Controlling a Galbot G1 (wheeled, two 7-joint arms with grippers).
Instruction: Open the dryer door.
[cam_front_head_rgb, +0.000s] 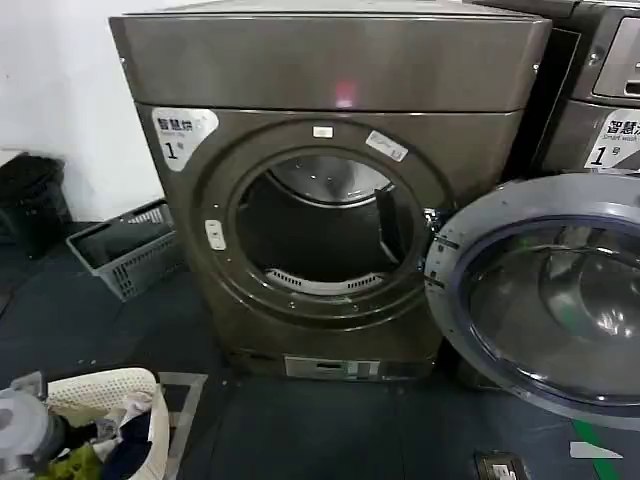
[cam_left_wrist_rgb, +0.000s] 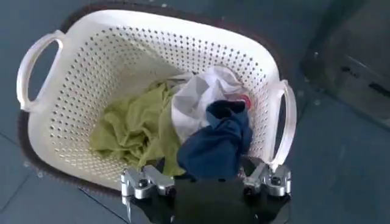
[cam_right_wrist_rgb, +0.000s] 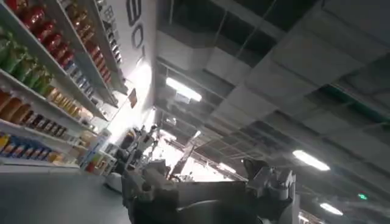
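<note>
The dryer door (cam_front_head_rgb: 470, 235) stands swung wide to the right of the dryer (cam_front_head_rgb: 330, 60), its grey inner face and dark bulging glass turned toward me. The round drum opening (cam_front_head_rgb: 320, 230) is uncovered and the drum looks dark inside. My left gripper (cam_left_wrist_rgb: 206, 182) hangs open over a white laundry basket (cam_left_wrist_rgb: 79, 67) of clothes, well away from the door, with nothing between its fingers. My right gripper (cam_right_wrist_rgb: 207, 182) is open too and points up at a ceiling and store shelves, far from the dryer.
The white basket (cam_front_head_rgb: 100, 385) sits on the floor at the front left. A grey crate (cam_front_head_rgb: 125, 250) lies left of the dryer, with a black bin (cam_front_head_rgb: 30, 200) behind it. A neighbouring machine (cam_front_head_rgb: 600, 80) stands at the right, behind the open door.
</note>
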